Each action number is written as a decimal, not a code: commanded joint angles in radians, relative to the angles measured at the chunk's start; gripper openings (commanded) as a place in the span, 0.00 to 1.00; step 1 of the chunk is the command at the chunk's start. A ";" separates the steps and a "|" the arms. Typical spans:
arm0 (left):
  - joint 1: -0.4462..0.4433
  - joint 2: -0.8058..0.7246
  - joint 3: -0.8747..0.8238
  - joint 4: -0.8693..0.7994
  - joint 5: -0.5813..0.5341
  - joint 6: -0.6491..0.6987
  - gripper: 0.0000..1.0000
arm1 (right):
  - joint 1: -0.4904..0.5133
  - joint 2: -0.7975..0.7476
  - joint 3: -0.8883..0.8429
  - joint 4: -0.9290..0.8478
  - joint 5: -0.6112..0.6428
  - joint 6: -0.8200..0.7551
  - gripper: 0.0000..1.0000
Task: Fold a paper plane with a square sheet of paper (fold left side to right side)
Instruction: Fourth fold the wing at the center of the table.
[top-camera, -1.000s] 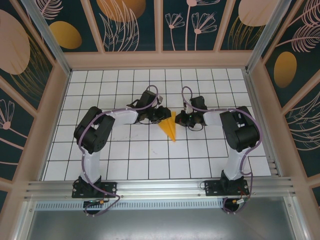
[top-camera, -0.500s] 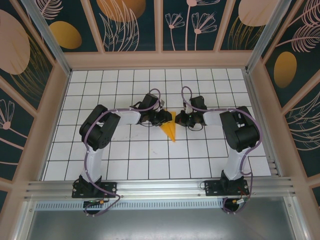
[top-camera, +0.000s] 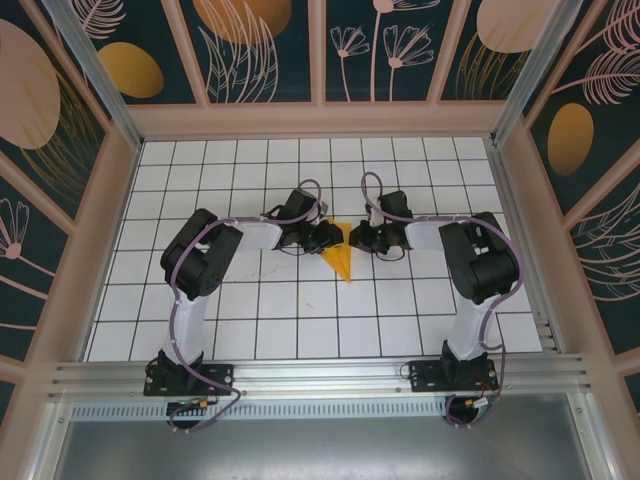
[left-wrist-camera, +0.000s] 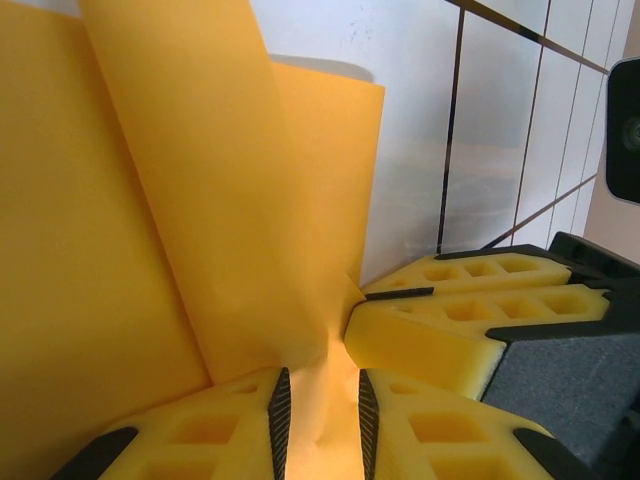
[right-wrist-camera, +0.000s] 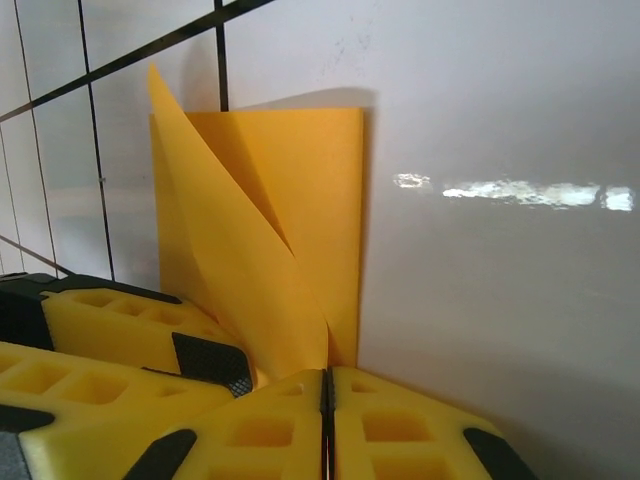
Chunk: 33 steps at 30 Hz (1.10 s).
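The sheet of paper lies mid-table, folded into a narrow orange-yellow dart with its tip toward the near edge. My left gripper reaches its wide far end from the left and my right gripper from the right, fingertips almost meeting. In the left wrist view the left gripper is partly open around a raised flap of paper that fills the gap between its pads; the right gripper's fingers touch the flap's edge. In the right wrist view the right gripper has its pads together on the lower corner of the lifted paper.
The white grid-tiled table spreads around the arms. Wooden-framed patterned walls close it in at the back and both sides. A metal rail with the two arm bases runs along the near edge.
My left arm has lowered its gripper at the paper's wide end. The right gripper has hardly moved.
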 joint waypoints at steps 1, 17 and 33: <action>-0.006 0.037 -0.048 -0.049 -0.067 0.010 0.27 | 0.005 -0.047 0.046 -0.053 0.061 -0.030 0.17; -0.005 0.038 -0.059 -0.057 -0.087 0.008 0.25 | 0.027 -0.288 -0.035 -0.123 -0.068 -0.054 0.22; -0.005 0.034 -0.054 -0.069 -0.092 0.019 0.25 | 0.171 -0.190 -0.041 -0.178 0.051 -0.053 0.21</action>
